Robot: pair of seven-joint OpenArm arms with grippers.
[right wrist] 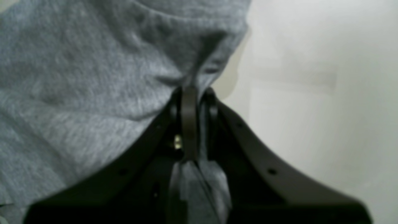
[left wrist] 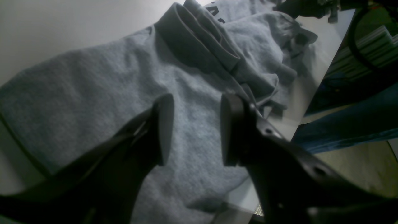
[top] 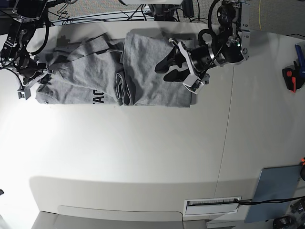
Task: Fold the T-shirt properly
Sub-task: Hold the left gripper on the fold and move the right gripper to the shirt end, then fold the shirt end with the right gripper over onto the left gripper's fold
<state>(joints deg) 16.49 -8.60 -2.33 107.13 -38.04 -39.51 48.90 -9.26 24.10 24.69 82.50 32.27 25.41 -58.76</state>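
Note:
The grey T-shirt lies crumpled along the far side of the white table, with part of its black lettering showing near the middle fold. In the left wrist view my left gripper hovers part open well above the T-shirt, nothing between its fingers. In the base view the left gripper is over the shirt's right half. My right gripper is shut on a pinch of the T-shirt fabric at its edge. In the base view the right gripper sits at the shirt's left end.
A red and black tool lies at the table's right edge. A grey-blue panel sits at the near right corner. Cables run along the far edge. Bare tabletop spreads in front of the shirt.

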